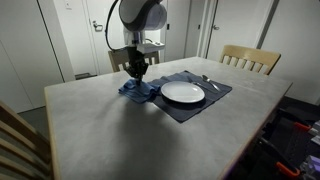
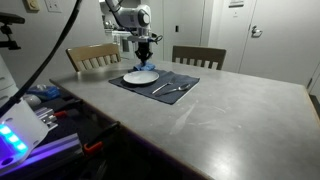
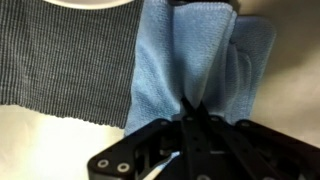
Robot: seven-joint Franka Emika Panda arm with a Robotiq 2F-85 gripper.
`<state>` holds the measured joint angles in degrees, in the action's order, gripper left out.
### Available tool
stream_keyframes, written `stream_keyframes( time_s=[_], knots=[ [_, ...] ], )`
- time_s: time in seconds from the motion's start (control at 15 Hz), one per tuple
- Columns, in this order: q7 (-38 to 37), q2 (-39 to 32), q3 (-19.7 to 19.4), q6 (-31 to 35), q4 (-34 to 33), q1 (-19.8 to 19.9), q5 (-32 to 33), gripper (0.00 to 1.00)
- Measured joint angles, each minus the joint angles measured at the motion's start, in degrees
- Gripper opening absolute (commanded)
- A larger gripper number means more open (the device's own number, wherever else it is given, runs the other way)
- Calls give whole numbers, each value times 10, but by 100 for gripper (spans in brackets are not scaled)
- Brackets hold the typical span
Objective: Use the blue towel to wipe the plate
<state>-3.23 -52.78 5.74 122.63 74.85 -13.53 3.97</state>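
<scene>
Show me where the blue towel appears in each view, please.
Exterior view: the blue towel lies left of centre, just left of the plate.
Exterior view: the blue towel is at upper centre, just behind the plate.
Wrist view: the blue towel fills the centre and right.
Shared landmark: the placemat.

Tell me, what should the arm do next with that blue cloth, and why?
Probably lift the blue towel a little and carry it sideways onto the plate. In the wrist view the gripper looks closed on a bunched fold of the towel, so the grasp seems made. The towel lies beside the plate at the edge of the placemat, and no wiping has begun.
</scene>
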Motion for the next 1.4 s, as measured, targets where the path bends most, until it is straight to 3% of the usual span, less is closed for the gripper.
stream_keyframes(
  time_s=[0.73,1.4],
  knots=[
    [-1,94,0,-13,82,8,0,1],
    [-22,183,2,6,227,21,-24,1]
  ],
)
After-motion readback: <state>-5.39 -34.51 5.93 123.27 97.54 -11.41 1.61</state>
